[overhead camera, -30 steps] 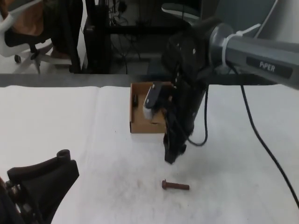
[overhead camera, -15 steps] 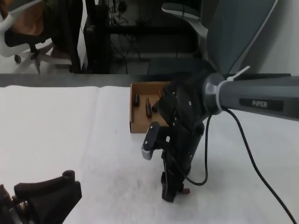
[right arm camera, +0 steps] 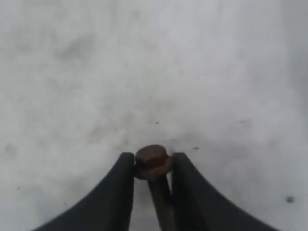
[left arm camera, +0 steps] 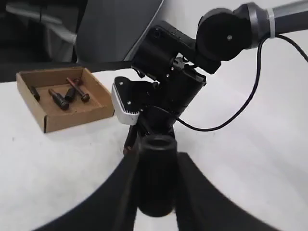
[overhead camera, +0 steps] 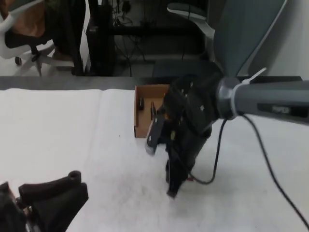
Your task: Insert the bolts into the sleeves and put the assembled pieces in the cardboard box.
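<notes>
- The counter [overhead camera: 58,135] has a white, slightly smudgy sheet over it, and a dark strip [overhead camera: 63,83] runs along the far edge.
- At 11 o'clock past the counter there's a white office chair [overhead camera: 14,48] on castors, sitting on a pale floor [overhead camera: 53,67].
- Around 12 o'clock: dark desk legs and panels [overhead camera: 99,38], with a tangle of cables [overhead camera: 128,46] hanging underneath.
- At 1 o'clock: a big grey chair back [overhead camera: 241,34], with a pale wall [overhead camera: 297,38] over at 2 o'clock.
- The light is flat and even, with no hard shadows.
</notes>
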Tool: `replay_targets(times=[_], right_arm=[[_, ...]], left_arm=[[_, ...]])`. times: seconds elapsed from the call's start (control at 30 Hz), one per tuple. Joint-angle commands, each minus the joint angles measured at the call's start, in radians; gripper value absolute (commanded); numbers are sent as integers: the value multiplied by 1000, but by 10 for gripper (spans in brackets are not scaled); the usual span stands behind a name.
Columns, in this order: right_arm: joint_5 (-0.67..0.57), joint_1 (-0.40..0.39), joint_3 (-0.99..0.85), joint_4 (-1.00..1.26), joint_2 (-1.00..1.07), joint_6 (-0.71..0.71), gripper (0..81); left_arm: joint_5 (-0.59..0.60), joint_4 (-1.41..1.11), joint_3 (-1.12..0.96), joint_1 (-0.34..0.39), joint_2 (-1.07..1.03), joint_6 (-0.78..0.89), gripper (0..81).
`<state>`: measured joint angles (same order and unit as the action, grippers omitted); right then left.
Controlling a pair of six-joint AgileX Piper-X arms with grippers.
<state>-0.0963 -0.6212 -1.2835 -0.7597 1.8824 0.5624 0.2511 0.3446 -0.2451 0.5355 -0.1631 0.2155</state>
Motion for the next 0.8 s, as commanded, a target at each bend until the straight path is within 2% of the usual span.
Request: replay_targets(times=[0.0,0.1,0.17,0.27,0.4,0.53,0.67,0.77], right_arm=[[-6,-14,-11,94,-150,-50,6],[-34,-17,-11,136,-290,-108,6],[-108,-20,5,182,-389,-181,6],[-154,-44,83,329,-525,-248,6],[-156,-100,253,579,-668,-419,6],[-156,-184,404,791,-730,-579,6],[-149,-278,522,1038,-728,-665,6],[-101,-309,563,1094,-725,-703,6]], left_arm=[[35,-212,84,-3,9,10,18],[35,-374,200,-1,9,54,18],[9,-469,245,4,7,54,18],[-61,-373,245,24,-22,19,18],[-71,-505,245,60,-99,23,18],[-84,-621,245,99,-228,23,18],[-32,-788,245,153,-403,2,18],[-48,-919,245,186,-552,1,18]])
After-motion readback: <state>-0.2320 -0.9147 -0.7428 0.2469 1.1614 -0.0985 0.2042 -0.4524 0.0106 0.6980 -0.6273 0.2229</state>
